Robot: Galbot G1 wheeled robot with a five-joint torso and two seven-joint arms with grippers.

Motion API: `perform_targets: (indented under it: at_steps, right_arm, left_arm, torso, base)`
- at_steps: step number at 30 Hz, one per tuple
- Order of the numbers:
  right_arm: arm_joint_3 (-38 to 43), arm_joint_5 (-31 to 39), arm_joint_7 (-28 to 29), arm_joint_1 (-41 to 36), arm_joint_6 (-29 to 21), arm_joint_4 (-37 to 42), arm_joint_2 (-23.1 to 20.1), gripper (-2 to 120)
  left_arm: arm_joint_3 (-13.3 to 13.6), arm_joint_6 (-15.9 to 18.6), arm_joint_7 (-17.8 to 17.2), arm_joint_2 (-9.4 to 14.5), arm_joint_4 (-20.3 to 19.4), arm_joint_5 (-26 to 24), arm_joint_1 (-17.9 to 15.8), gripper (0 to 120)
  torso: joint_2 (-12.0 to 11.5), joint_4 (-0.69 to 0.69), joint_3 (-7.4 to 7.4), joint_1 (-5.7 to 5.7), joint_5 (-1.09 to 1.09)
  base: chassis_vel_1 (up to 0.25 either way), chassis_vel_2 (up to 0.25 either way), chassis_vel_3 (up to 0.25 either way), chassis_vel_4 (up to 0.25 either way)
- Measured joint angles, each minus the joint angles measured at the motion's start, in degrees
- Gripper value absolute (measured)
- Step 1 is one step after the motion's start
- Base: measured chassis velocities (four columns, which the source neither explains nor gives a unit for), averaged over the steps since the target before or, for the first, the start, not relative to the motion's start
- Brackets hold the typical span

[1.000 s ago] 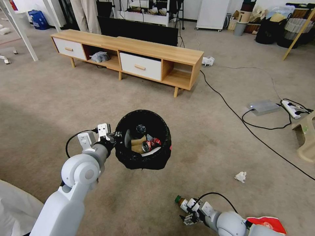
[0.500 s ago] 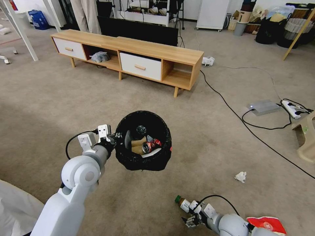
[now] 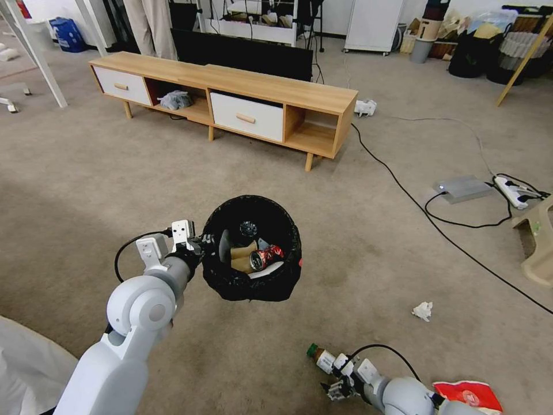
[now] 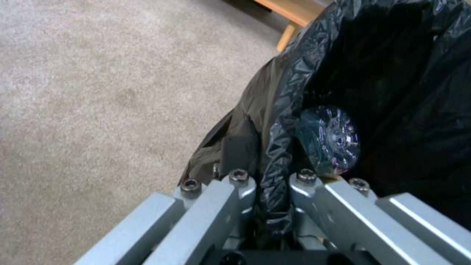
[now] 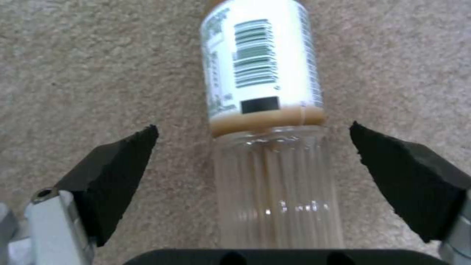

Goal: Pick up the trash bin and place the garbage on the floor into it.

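Observation:
My left gripper (image 3: 207, 240) is shut on the left rim of the trash bin (image 3: 252, 288), a round bin with a black bag, and holds it above the floor (image 3: 368, 253). In the left wrist view its fingers (image 4: 235, 184) pinch the bag's folded edge (image 4: 275, 147). Inside lie brown paper (image 3: 239, 253), a red can (image 3: 265, 255) and a bottle (image 4: 328, 140). My right gripper (image 3: 334, 377) is low on the carpet and open, its pads (image 5: 117, 173) on either side of a green-capped bottle (image 5: 265, 110) (image 3: 318, 354) without touching it. A white paper wad (image 3: 422, 310) and a red-and-white wrapper (image 3: 469, 393) lie nearby.
A long wooden TV stand (image 3: 230, 95) stands ahead. Black cables (image 3: 403, 190), a grey box (image 3: 462, 188) and a power strip (image 3: 514, 193) lie on the carpet to the right, beside a beige stool (image 3: 538, 242). Open carpet lies to the left.
The right arm has drawn slightly back and lower behind the bottle, still open. The bin in my left gripper has held steady. The bottle has not moved.

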Motion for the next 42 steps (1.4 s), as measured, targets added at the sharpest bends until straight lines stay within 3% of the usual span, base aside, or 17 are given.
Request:
perform_targets:
  at_steps: [4,16,23,33,42]
  right_arm:
    - [0.35,-0.09,0.01,-0.13,0.0,-0.2,-0.03,95]
    - [0.66,-0.15,-0.05,0.36,1.0,-1.12,0.43,48]
    - [0.2,-0.17,-0.08,1.18,1.52,-1.48,0.77,31]
    - [1.33,-0.87,0.05,1.11,1.86,0.09,1.16,26]
    - [9.81,-4.21,-0.69,-0.99,5.0,2.52,2.29,26]
  left_arm:
    - [0.07,0.0,0.0,-0.09,0.0,0.09,0.08,0]
    - [0.17,0.0,0.01,-0.01,0.28,0.12,-0.2,0]
    - [0.17,0.0,-0.02,0.06,0.42,0.05,-0.44,0]
    - [0.58,0.02,-0.17,0.01,0.86,-0.07,-0.85,0]
    - [0.63,0.12,-0.32,0.29,0.99,-0.38,-0.89,0]
  torso:
    - [0.0,0.0,0.0,0.0,0.0]
    - [0.0,0.0,0.0,0.0,0.0]
    - [0.0,0.0,0.0,0.0,-0.01]
    - [-0.01,0.01,0.0,0.0,0.0]
    - [-0.01,0.0,0.0,0.0,0.0]
  base:
    - [0.0,0.0,0.0,0.0]
    - [0.0,0.0,0.0,0.0]
    - [0.0,0.0,0.0,0.0]
    - [0.0,0.0,0.0,0.0]
    - [0.0,0.0,0.0,0.0]
